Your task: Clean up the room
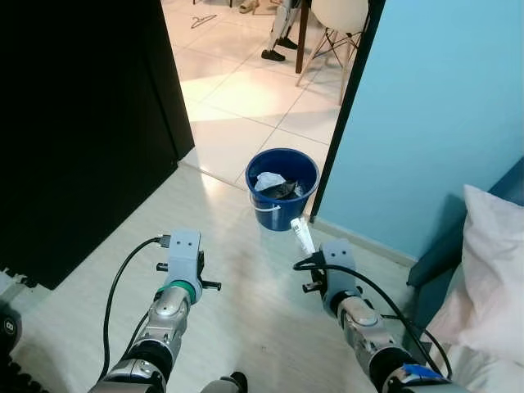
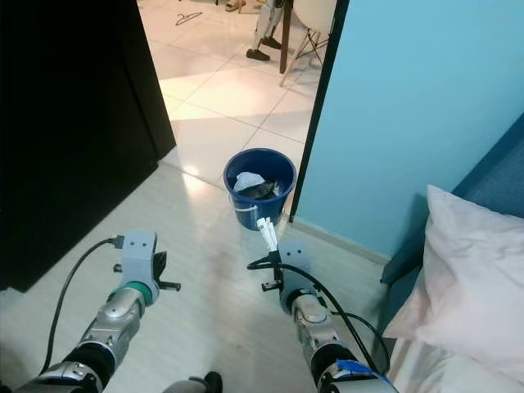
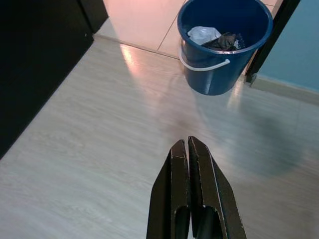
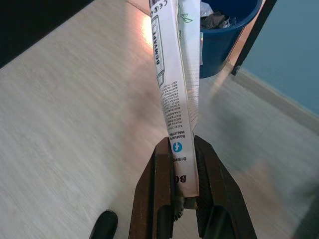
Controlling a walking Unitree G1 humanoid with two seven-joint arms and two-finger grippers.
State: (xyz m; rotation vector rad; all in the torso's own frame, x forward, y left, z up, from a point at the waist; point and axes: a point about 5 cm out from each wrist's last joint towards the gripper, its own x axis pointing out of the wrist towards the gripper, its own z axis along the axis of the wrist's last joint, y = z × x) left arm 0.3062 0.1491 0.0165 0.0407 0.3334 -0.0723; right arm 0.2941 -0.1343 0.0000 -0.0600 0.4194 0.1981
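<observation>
A blue bucket (image 1: 282, 187) with a white handle stands on the floor by the doorway, holding crumpled white and dark trash. My right gripper (image 4: 178, 162) is shut on a flattened white wrapper (image 4: 174, 79) with printed text, which sticks up from the fingers (image 1: 302, 234) just short of the bucket. My left gripper (image 3: 188, 148) is shut with nothing in it, held over the pale wood floor, further back from the bucket (image 3: 222, 45).
A black cabinet (image 1: 82, 123) fills the left side. A blue wall (image 1: 442, 115) and a dark door frame (image 1: 348, 106) stand right of the bucket. A white pillow (image 1: 491, 270) lies on a white-covered bed at the right. Beyond the doorway are chair legs (image 1: 327, 45) on tiled floor.
</observation>
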